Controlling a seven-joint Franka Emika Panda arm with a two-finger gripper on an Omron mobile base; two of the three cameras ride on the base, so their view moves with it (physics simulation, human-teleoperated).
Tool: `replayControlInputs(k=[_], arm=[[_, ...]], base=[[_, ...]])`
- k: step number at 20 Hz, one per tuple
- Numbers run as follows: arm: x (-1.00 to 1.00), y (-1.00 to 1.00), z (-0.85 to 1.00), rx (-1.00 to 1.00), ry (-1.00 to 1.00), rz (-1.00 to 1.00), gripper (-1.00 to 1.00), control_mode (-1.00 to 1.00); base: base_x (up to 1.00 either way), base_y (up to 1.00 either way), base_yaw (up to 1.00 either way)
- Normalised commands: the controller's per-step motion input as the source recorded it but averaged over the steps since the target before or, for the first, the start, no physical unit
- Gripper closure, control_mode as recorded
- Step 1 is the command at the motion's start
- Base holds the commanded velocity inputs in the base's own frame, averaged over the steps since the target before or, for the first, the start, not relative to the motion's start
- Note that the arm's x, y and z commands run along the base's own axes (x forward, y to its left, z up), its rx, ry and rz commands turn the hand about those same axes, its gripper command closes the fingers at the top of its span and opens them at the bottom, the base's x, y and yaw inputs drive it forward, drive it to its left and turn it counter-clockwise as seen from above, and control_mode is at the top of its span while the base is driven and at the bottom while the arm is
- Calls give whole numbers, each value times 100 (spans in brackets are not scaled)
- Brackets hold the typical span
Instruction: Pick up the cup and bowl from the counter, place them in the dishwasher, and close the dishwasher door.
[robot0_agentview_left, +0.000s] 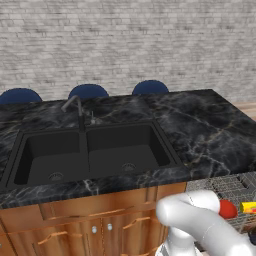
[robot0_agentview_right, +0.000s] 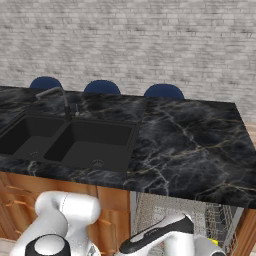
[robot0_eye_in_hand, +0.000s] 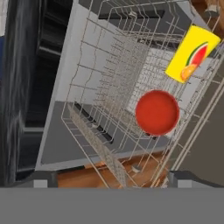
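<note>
The red bowl (robot0_eye_in_hand: 157, 112) lies in the grey wire rack (robot0_eye_in_hand: 109, 87) of the dishwasher, and it also shows beside the arm (robot0_agentview_left: 227, 209). The yellow cup (robot0_eye_in_hand: 192, 53), printed with fruit, lies on its side in the same rack past the bowl, with its yellow edge visible (robot0_agentview_left: 248, 206). My gripper (robot0_eye_in_hand: 112, 179) hangs above the rack, open, with its fingertips (robot0_eye_in_hand: 41, 179) wide apart and nothing between them. Under the rack, the grey dishwasher door (robot0_eye_in_hand: 54, 148) lies flat open. The black marble counter (robot0_agentview_left: 200, 130) is above the rack.
A black double sink (robot0_agentview_left: 90, 155) with a faucet (robot0_agentview_left: 75, 107) is set in the counter (robot0_agentview_right: 190, 145). Brown wooden cabinets (robot0_agentview_left: 100, 225) stand left of the dishwasher rack (robot0_agentview_right: 165, 210). Three blue stools (robot0_agentview_left: 87, 91) stand behind the counter, before a brick wall.
</note>
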Motion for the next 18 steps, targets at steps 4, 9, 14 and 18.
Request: replayControlInputs(k=[4,9,14,18], arm=[[-39,36,4,-1,-10,0,-100,-100],[-33,45,0,-3,-8,0,-100,-100],[-27,31,2,-4,-10,0,-100,-100],[-23,11,0,-9,-10,0,-100,-100]], base=[[0,0,0],[0,0,0],[0,0,0],[0,0,0]])
